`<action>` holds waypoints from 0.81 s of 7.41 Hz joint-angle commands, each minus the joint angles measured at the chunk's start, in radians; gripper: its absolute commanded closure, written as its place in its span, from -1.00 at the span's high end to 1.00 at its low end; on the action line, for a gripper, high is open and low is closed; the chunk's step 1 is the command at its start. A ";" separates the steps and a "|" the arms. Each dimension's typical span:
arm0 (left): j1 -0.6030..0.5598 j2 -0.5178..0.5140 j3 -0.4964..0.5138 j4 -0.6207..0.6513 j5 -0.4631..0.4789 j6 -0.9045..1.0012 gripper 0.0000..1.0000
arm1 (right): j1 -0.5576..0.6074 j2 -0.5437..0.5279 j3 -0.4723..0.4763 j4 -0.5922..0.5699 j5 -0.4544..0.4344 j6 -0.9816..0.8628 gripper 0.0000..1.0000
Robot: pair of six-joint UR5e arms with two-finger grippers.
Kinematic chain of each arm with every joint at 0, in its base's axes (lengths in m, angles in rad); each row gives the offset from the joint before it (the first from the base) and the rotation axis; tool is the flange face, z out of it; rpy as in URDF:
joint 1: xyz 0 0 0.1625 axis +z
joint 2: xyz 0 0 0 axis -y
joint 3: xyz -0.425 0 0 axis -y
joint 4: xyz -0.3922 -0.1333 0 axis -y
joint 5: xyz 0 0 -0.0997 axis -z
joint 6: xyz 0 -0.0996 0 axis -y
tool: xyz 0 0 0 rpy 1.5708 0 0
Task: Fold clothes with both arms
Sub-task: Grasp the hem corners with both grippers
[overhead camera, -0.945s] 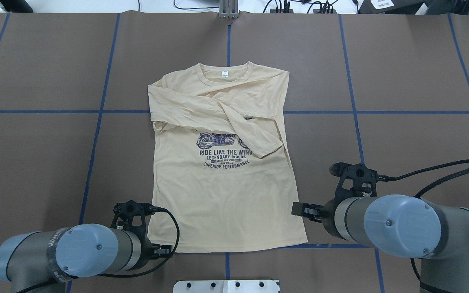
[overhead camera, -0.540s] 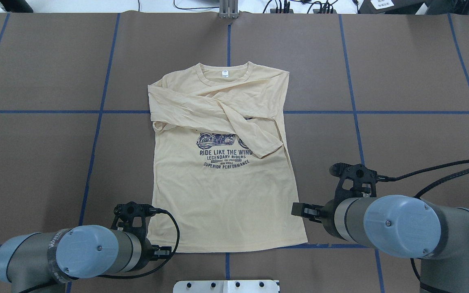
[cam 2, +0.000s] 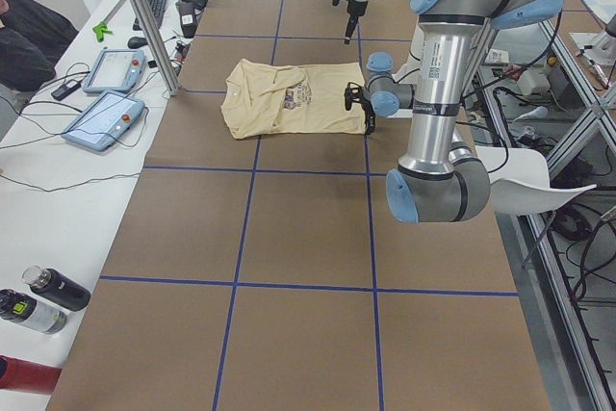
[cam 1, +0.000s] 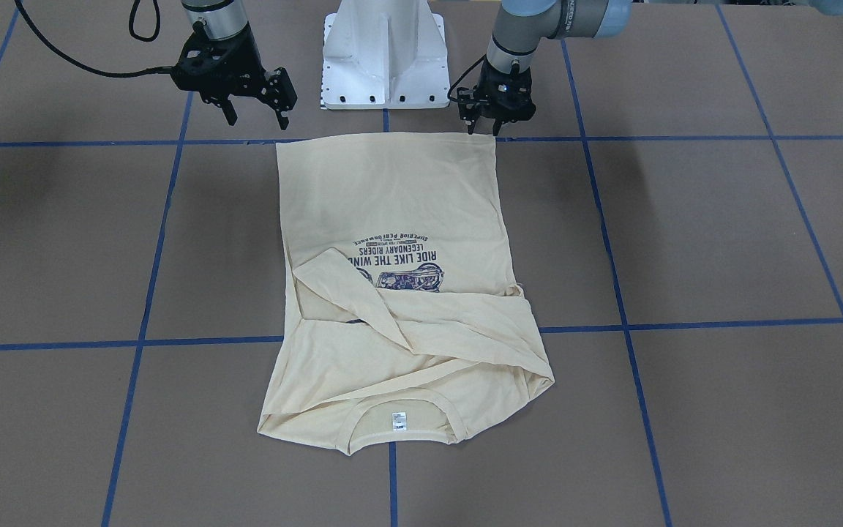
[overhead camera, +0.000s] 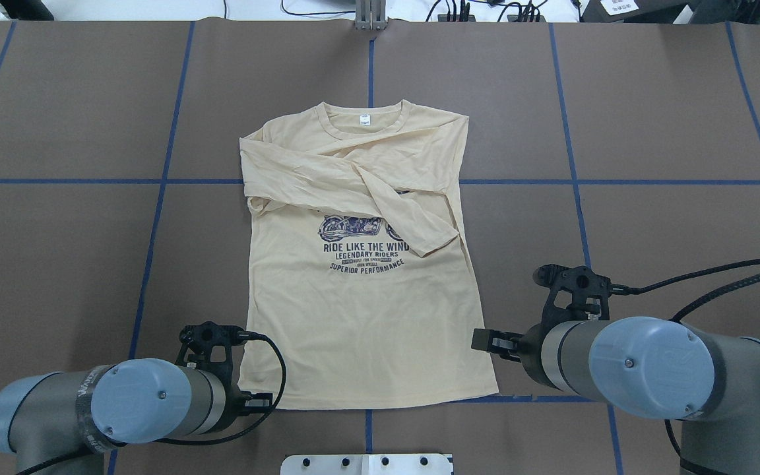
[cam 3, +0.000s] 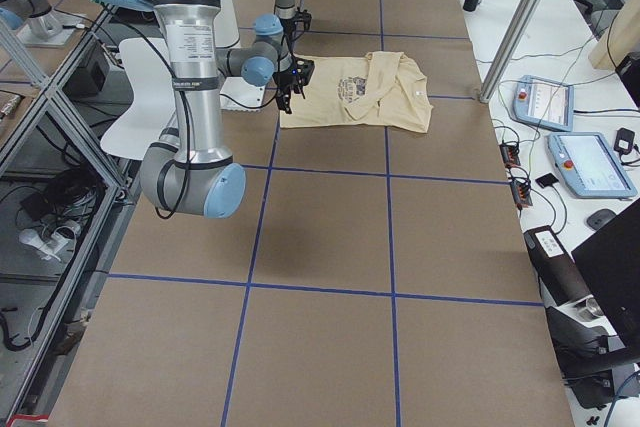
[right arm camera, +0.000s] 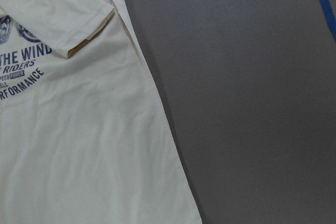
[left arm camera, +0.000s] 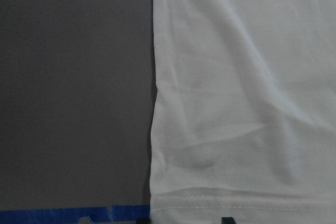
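**Left arm slides a little at the shirt's corner**

Left arm (overhead camera: 142,409) has slid a tiny bit toward its own side since a moment ago. The right arm (overhead camera: 650,366) has stayed put. The shirt (overhead camera: 367,330) lies flat in the middle of the brown tabletop (overhead camera: 683,99), picture side up. Both sleeves are folded across its chest, and its neck points away from the robot. The left fingers (cam 1: 495,124) are spread, low at one bottom corner. The right fingers (cam 1: 232,113) are spread too, up in the air near the other bottom corner, holding nothing.
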 commanded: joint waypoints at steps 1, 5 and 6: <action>0.001 0.000 0.001 0.005 -0.002 0.002 0.08 | -0.001 0.000 -0.001 -0.001 0.000 0.000 1.00; 0.004 -0.005 -0.003 0.005 -0.009 0.000 -0.17 | -0.001 -0.001 -0.001 0.000 0.000 0.000 1.00; 0.001 -0.005 -0.003 0.005 -0.009 0.000 -0.18 | -0.001 0.000 0.001 0.000 0.000 0.000 1.00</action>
